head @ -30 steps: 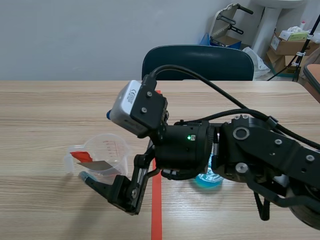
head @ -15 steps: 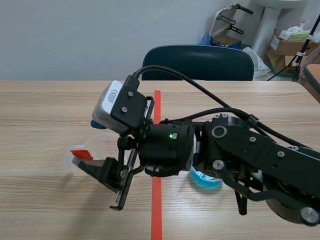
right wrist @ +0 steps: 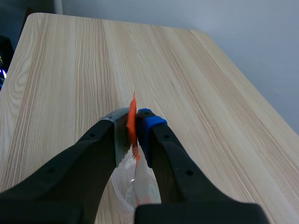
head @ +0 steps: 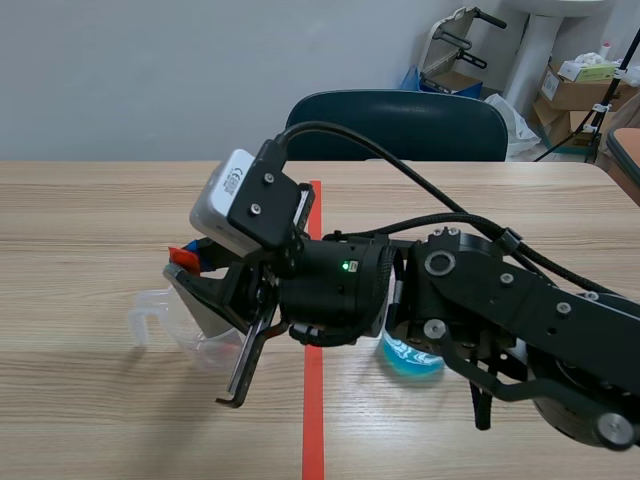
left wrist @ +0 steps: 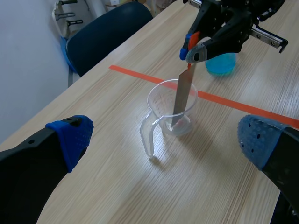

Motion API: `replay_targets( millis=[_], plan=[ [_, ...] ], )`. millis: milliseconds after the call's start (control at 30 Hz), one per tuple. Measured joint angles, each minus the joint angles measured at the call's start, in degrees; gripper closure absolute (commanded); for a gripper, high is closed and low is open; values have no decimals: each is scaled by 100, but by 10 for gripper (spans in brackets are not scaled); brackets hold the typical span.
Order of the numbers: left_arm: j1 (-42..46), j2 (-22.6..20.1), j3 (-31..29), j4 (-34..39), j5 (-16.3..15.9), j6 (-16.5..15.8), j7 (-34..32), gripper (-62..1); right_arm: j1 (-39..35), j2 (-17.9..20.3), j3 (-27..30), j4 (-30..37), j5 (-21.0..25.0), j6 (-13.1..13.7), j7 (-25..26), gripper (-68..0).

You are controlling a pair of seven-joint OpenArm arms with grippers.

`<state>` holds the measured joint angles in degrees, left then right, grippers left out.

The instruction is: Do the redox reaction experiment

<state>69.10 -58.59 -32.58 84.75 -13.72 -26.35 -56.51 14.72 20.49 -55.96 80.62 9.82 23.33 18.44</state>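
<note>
No word or number can be read with certainty. The white camera housing (head: pixel 222 208) on the right arm's wrist bears a small dark printed emblem near its upper corner, too small to make out. The clear measuring cup (left wrist: pixel 161 99) has faint graduation lines and tiny figures moulded on its wall, seen in the left wrist view, but none of the figures is legible. The cardboard boxes (head: pixel 572 92) behind the table show no print that can be deciphered.
</note>
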Motion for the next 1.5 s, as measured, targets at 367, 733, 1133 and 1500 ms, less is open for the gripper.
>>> replay_targets(
  millis=[367, 733, 1133, 1500],
  plan=[
    [-7, 0, 0, 0, 31, 0, 74, -623, 0, 0, 210, 354, 2, 20, -275, -7],
    [-7, 0, 0, 0, 31, 0, 96, -623, 345, 0, 505, 1368, 1128, 107, -1974, -7],
    [-7, 0, 0, 0, 31, 0, 199, -623, 1010, 0, 507, 1941, 2726, 87, -3425, -7],
    [-7, 0, 0, 0, 31, 0, 197, -623, 1016, -2, 914, 2933, 3379, -313, -4301, -8]
  ],
)
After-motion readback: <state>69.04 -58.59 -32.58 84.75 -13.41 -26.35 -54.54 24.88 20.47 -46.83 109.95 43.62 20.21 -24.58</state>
